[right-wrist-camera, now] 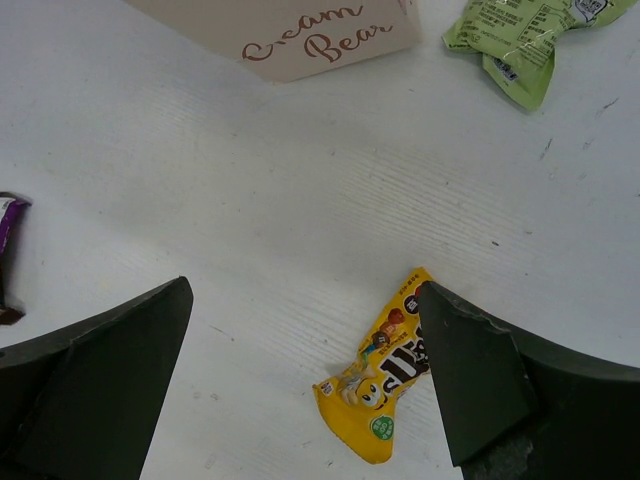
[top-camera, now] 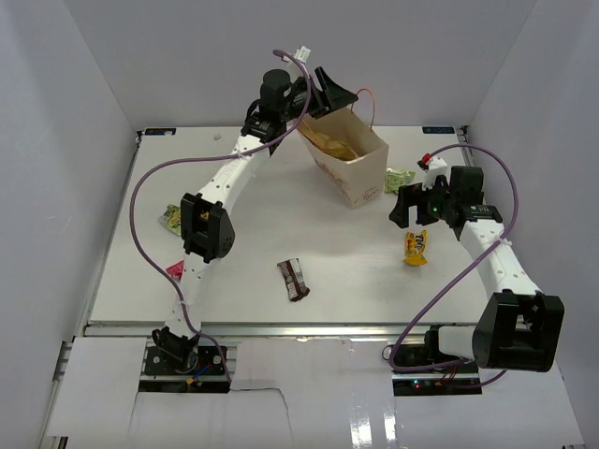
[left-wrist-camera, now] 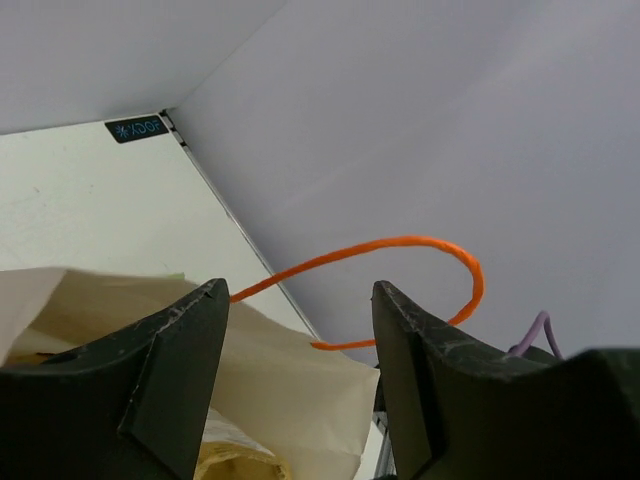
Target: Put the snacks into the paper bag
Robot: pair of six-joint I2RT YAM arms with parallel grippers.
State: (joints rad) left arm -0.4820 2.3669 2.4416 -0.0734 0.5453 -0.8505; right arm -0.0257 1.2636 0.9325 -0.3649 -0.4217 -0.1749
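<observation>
The paper bag (top-camera: 360, 166) stands upright at the back of the table, with the tan pouch (top-camera: 329, 142) inside it. My left gripper (top-camera: 337, 94) is open and empty above the bag's far rim. In the left wrist view my left gripper (left-wrist-camera: 298, 288) frames the bag's rim (left-wrist-camera: 300, 370) and an orange handle (left-wrist-camera: 420, 240). My right gripper (top-camera: 401, 206) is open and empty above the yellow packet (top-camera: 416, 247). In the right wrist view my right gripper (right-wrist-camera: 302, 290) is above it (right-wrist-camera: 390, 375). The dark-brown packet (top-camera: 294, 279) lies mid-table. The pink packet (top-camera: 175, 270) lies at the left.
One light-green packet (top-camera: 172, 217) lies by the left arm. Another (top-camera: 398, 178) lies right of the bag and shows in the right wrist view (right-wrist-camera: 520, 35). White walls enclose the table on three sides. Purple cables loop from both arms.
</observation>
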